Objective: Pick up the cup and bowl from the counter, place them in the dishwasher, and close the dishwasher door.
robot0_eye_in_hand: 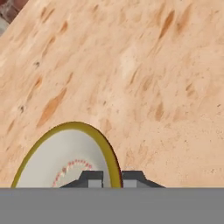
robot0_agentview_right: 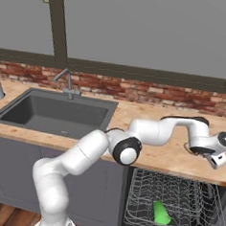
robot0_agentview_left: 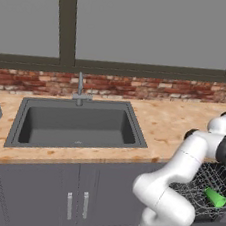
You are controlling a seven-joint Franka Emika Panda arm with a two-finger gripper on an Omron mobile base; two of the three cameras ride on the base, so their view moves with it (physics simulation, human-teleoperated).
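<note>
Already the green cup [robot0_agentview_right: 161,213] lies in the dishwasher rack [robot0_agentview_right: 175,201]; on the counter [robot0_eye_in_hand: 144,74], the gripper [robot0_eye_in_hand: 112,178] pinches the bowl's [robot0_eye_in_hand: 65,162] near rim, one fingertip inside, one outside.

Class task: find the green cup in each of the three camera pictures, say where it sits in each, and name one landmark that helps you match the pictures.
Left base view: green cup at lower right, lying in the dishwasher rack.
Right base view: bottom, right of centre, in the same rack.
Hand view: not in it.
Shared landmark: the sink.
</note>
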